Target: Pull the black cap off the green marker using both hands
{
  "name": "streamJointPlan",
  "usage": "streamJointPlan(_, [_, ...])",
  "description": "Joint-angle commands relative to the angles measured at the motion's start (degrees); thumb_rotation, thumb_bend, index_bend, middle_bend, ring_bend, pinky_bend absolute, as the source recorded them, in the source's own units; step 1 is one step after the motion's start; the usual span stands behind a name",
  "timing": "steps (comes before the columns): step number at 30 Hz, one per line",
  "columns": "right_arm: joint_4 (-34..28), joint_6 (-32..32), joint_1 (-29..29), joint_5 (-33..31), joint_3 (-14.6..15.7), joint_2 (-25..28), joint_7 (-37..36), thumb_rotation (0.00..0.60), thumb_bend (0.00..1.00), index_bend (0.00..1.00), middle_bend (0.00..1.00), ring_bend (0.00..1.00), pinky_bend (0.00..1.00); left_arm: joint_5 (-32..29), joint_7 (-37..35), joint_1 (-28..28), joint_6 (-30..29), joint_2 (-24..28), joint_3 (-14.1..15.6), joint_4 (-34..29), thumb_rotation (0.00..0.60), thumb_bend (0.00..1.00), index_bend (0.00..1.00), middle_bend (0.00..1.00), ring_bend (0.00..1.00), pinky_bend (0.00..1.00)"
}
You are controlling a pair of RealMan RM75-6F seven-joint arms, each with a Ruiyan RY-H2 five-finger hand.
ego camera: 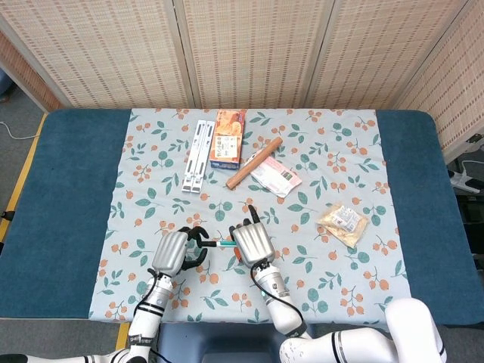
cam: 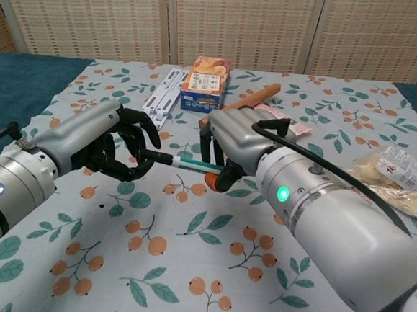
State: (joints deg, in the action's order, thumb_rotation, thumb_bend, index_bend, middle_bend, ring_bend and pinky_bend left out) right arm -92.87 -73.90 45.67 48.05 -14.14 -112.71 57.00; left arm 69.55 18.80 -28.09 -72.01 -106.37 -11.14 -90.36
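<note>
Left hand (cam: 119,149) fingers hide most of black cap (cam: 158,157)

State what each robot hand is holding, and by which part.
The right hand grips the green marker by its barrel; the left hand grips its black cap.

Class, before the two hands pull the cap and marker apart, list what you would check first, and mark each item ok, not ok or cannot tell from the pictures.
1. Right hand holds the green marker by its barrel: ok.
2. Left hand has its fingers around the black cap: ok, though how firm the grip is, cannot tell.
3. Marker is lifted off the tablecloth, level between the hands: ok.
4. Cap is on the marker, not yet pulled: ok.
5. Some barrel shows between the hands, so they are apart: ok.
6. Rolling pin and snack box lie well behind the hands: ok.
</note>
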Motion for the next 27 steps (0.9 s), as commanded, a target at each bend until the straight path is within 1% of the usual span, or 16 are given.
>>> streamJointPlan(1, [0.2, 0.0, 0.1, -0.4, -0.1, -0.3, -0.1, 0.6, 0.43, 0.8, 0.75, 0.34, 0.0, 0.0, -0.1, -0.1, 0.0, -0.6, 0.2, 0.6, 0.6, 0.37, 0.44, 0.56, 0.41, 0.65])
streamJointPlan(15, [1.4, -0.2, 0.5, -0.5, 0.2, -1.6, 0.0, 0.6, 0.43, 0.8, 0.75, 0.34, 0.0, 0.2, -0.7, -0.2, -0.1, -1.5, 0.0, 1.3, 0.6, 0.38, 0.44, 0.57, 0.42, 0.65])
streamJointPlan(22, [1.4, -0.8, 0.7, -0.6, 0.2, -2.0, 0.8, 0.6, 0.43, 0.8, 0.75, 0.34, 0.0, 1.1, -1.5, -0.1, -0.7, -1.7, 0.1, 2.2, 0.6, 0.37, 0.51, 0.6, 0.44, 0.66])
streamJointPlan(27, [1.5, -1.1, 0.8, -0.9, 0.2, -2.4, 1.4, 0.6, 0.43, 0.8, 0.75, 0.34, 0.0, 2.0, -2.0, 0.0, -1.1, -1.9, 0.3, 3.0, 0.6, 0.39, 0.59, 0.67, 0.48, 0.67])
